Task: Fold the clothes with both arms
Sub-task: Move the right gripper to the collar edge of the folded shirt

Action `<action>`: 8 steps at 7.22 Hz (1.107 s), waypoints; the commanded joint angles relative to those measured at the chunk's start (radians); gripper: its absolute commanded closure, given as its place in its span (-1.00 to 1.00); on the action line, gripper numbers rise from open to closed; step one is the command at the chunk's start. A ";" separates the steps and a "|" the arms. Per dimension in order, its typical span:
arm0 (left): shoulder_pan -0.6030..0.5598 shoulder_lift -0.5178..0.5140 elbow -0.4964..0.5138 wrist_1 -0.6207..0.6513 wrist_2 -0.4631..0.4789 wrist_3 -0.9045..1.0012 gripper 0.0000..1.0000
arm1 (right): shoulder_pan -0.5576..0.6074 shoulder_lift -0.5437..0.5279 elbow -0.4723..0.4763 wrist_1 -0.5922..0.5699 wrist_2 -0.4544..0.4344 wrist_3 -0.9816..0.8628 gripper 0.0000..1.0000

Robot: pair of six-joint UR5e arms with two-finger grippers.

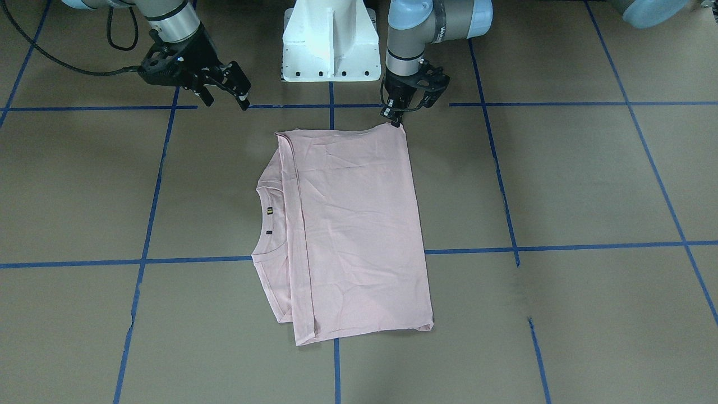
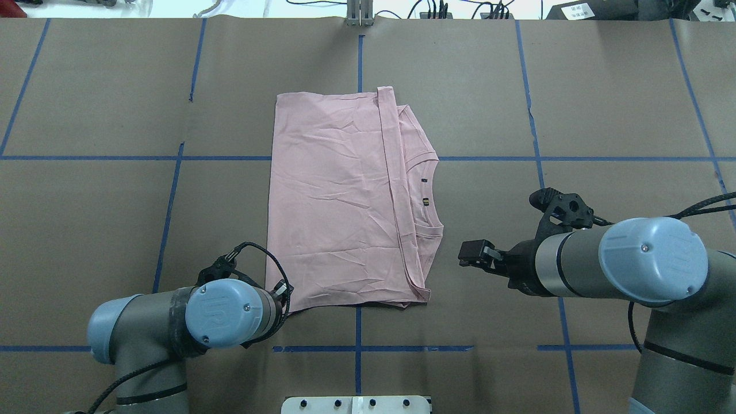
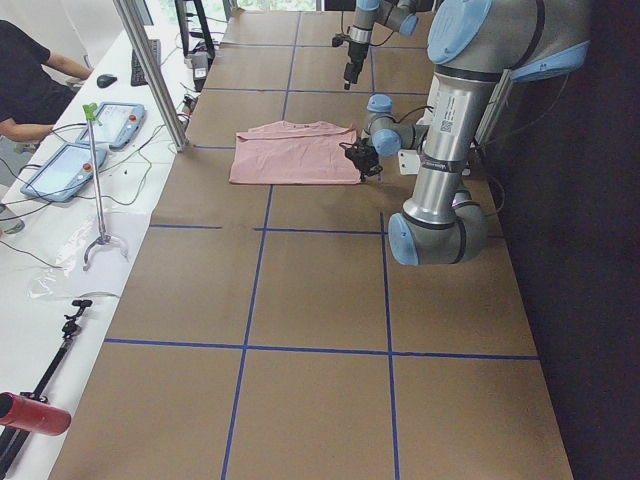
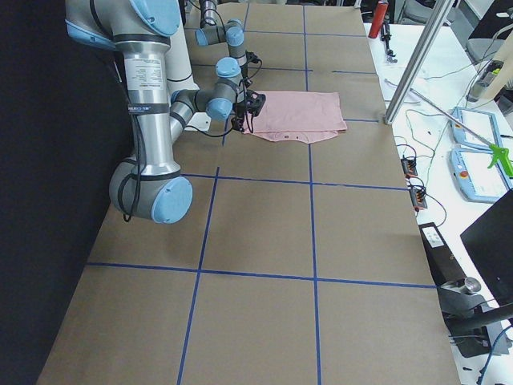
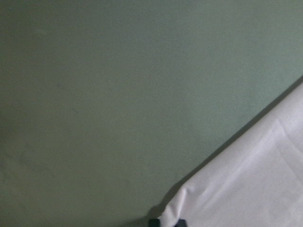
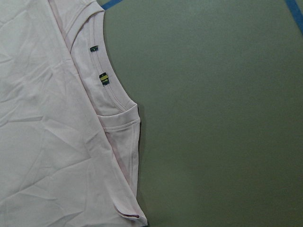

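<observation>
The pale pink T-shirt [image 1: 359, 224] lies folded flat on the brown table, plain side up, its ribbed collar [image 2: 428, 195] toward my right arm. My left gripper [image 1: 396, 119] points straight down at the shirt's near corner on my left [image 2: 287, 302]. Its jaws look shut on that corner, which also shows in the left wrist view [image 5: 255, 189]. My right gripper [image 1: 228, 102] is open and empty. It hovers above bare table beside the collar [image 6: 106, 90], apart from the cloth. The Snoopy print is hidden.
The white pedestal base [image 1: 328, 42] stands between the arms at the near table edge. Blue tape lines [image 2: 357, 57] grid the table. A desk with tablets [image 3: 70, 160], an operator and a metal post [image 3: 150, 70] lies beyond the far edge.
</observation>
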 commanded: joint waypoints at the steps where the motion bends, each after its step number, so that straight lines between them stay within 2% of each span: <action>1: -0.001 -0.001 -0.004 0.000 -0.001 0.005 1.00 | -0.001 0.001 -0.004 -0.001 -0.002 0.001 -1.00; 2: -0.005 0.002 -0.027 0.001 -0.001 0.008 1.00 | -0.004 0.010 -0.027 -0.001 -0.005 0.003 -1.00; 5: -0.013 0.004 -0.044 0.002 -0.001 0.024 1.00 | -0.004 0.174 -0.217 -0.018 -0.005 0.017 -1.00; 7: -0.016 0.002 -0.060 0.024 -0.001 0.031 1.00 | -0.015 0.257 -0.269 -0.113 -0.003 0.015 -1.00; 8: -0.018 0.004 -0.072 0.035 -0.001 0.048 1.00 | -0.021 0.270 -0.293 -0.108 -0.003 0.011 -1.00</action>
